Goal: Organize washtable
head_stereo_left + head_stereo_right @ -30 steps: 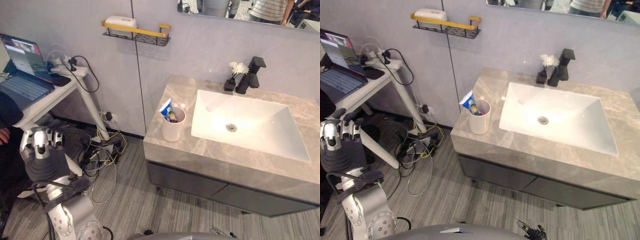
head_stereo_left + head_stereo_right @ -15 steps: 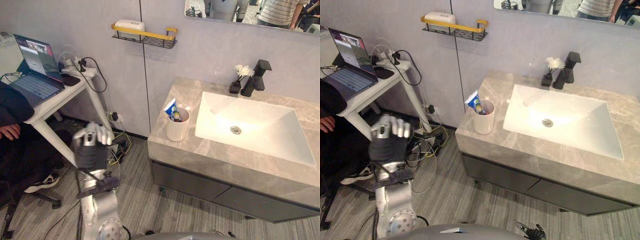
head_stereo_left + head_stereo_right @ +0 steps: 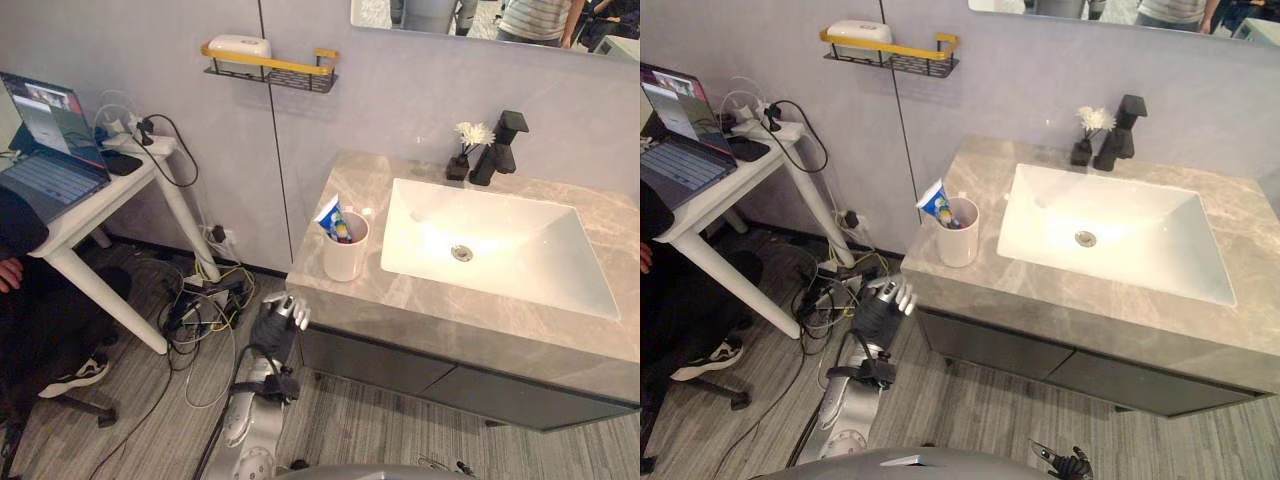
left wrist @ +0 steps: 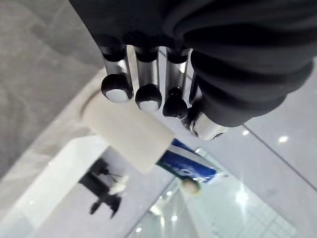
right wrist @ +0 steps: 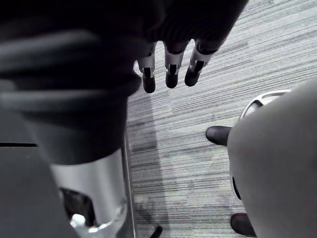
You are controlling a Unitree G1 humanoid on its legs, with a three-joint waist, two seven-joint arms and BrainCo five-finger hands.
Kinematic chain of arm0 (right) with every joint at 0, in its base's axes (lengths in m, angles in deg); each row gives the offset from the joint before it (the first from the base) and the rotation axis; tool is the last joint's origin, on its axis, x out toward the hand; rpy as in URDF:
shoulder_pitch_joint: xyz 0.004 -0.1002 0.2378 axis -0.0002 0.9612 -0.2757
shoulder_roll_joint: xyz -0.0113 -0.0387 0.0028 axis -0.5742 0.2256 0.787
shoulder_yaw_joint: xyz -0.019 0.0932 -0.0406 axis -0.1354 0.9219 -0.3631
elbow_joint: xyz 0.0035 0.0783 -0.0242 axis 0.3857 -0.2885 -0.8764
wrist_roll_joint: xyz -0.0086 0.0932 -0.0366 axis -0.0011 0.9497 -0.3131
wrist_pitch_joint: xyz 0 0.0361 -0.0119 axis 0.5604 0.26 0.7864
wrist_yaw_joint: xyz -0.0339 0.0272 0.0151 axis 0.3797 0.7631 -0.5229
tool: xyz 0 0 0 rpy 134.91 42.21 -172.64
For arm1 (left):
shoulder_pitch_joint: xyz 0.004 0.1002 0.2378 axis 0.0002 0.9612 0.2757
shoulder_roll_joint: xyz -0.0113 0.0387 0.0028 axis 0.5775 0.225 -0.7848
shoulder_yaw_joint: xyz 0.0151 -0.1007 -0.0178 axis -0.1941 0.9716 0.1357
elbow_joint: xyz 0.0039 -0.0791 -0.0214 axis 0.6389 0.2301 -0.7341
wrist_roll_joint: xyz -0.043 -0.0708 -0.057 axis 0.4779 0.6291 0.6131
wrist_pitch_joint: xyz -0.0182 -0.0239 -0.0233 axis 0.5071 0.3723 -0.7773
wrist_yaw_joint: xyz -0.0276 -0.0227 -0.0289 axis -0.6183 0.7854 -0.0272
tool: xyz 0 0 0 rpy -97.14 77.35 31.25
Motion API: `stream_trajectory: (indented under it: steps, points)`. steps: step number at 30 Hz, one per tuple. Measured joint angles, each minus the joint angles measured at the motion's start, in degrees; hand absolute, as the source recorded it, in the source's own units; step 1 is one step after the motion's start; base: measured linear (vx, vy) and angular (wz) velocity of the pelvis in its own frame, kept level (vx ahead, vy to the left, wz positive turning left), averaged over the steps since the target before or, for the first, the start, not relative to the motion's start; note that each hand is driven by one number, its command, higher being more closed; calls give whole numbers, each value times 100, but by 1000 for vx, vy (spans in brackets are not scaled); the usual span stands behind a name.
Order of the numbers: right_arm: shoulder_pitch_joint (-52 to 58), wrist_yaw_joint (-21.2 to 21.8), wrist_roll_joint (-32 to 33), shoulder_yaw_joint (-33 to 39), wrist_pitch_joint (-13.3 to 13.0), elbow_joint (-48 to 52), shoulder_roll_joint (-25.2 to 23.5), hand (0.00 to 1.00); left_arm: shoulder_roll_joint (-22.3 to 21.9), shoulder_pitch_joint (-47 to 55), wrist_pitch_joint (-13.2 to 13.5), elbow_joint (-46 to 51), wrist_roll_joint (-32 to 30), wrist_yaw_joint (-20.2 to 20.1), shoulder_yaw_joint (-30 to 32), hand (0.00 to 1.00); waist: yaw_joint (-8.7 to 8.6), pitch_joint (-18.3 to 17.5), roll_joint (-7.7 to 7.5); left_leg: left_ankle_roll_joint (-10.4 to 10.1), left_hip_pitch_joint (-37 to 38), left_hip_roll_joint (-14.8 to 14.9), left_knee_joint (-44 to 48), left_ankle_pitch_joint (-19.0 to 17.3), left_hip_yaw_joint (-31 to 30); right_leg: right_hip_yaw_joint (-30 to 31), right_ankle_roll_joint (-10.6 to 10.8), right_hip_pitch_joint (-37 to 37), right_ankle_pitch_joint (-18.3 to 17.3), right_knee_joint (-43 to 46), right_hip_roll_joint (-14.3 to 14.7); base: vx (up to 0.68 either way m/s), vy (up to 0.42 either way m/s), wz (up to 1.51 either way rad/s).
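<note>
A white cup [image 3: 345, 256] stands on the grey marble countertop [image 3: 368, 185] left of the white basin [image 3: 545, 285]. It holds a blue toothpaste tube [image 3: 331, 217] and a toothbrush. A black faucet [image 3: 499, 147] and a small black vase with a white flower [image 3: 464, 150] stand behind the basin. My left hand [image 3: 276, 324] hangs just below the counter's front left corner, open, fingers relaxed and empty. The left wrist view looks past its fingers [image 4: 147, 93] at the cup [image 4: 130, 135] and tube [image 4: 190, 166]. My right hand [image 5: 168, 64] hangs open over the striped floor.
A wall shelf with a yellow rail [image 3: 268, 62] carries a white soap box [image 3: 237, 46]. Dark cabinet drawers [image 3: 400, 365] sit under the counter. A white desk [image 3: 90, 205] with a laptop [image 3: 45, 145], a seated person's sleeve [image 3: 15, 222] and floor cables [image 3: 200, 300] are at left.
My left hand has swung from the far left by the desk rightwards to the counter's front left corner. The head camera shifted meanwhile; the things on the counter stayed put.
</note>
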Motion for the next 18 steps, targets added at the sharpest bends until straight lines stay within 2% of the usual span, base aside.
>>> stream_trajectory:
  steps: [6, 10, 12, 14, 18]
  points:
    - [-83, -3, -3, 7, 5, -2, 39, 0, 319, -185, -54, -545, -224, -53, -137, 100, -137, 29, 68, -13, -6, 53, -39, -9, 165, 191, -29, -166, 24, -12, 75, 2, -16, -18]
    - [-134, -2, -14, 8, 8, -4, 43, 0, 470, -441, -52, -615, -236, -21, -99, 100, -160, 41, 84, -12, -25, 120, -108, -9, 464, 486, -62, -383, 117, -13, 117, 8, -2, -39]
    - [-161, -2, -15, 7, 7, -2, 41, 0, 485, -606, -51, -624, -238, 48, -57, 100, -199, 55, 83, -11, -24, 136, -118, -20, 543, 559, -62, -425, 129, -13, 128, 12, -5, -25]
    - [-191, 2, -20, 7, 6, 1, 33, 0, 499, -735, -34, -625, -364, 117, 62, 100, -307, 59, 78, -3, -24, 141, -118, -42, 603, 645, -61, -465, 138, -14, 137, 20, -2, -18]
    - [-208, 7, -21, 7, 5, 4, 32, 0, 534, -965, -24, -632, -447, 204, 159, 100, -326, 71, 64, 11, -30, 150, -121, -80, 750, 801, -57, -553, 159, -14, 143, 22, 4, -21]
